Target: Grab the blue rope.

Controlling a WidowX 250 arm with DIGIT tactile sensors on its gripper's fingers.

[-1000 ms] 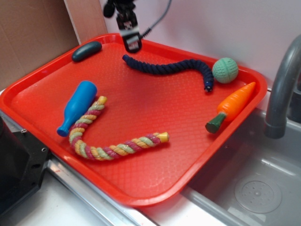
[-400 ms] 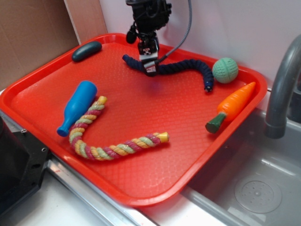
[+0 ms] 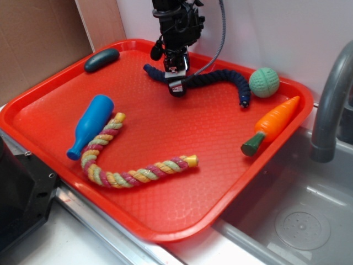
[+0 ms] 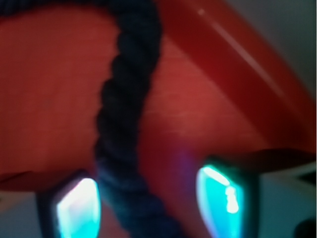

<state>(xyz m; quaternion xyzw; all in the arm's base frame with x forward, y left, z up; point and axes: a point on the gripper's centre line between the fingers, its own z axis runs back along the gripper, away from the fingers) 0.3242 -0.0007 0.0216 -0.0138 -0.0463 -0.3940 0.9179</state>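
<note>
The gripper (image 3: 177, 88) is lowered over the blue rope (image 3: 212, 78) near the rope's left end, at the back of the red tray (image 3: 165, 215). In the wrist view the fingers (image 4: 74, 208) are spread, one on each side of the blue rope (image 4: 124, 124), with a gap between each pad and the rope; the rope is not pinched. The rope lies flat on the tray in a wavy line, running from the back centre toward the right, where its far end stops just beside the green ball (image 3: 263, 82). An orange toy carrot (image 3: 271, 125) lies near the tray's right rim. A light blue bottle-shaped toy (image 3: 90, 126) and a pastel multicoloured rope (image 3: 121, 165) occupy the front left area, well apart from the gripper. A dark green oblong toy (image 3: 102, 59) lies at the back left corner. A grey faucet (image 3: 331, 99) stands over the sink (image 3: 298, 221) to the right.
</note>
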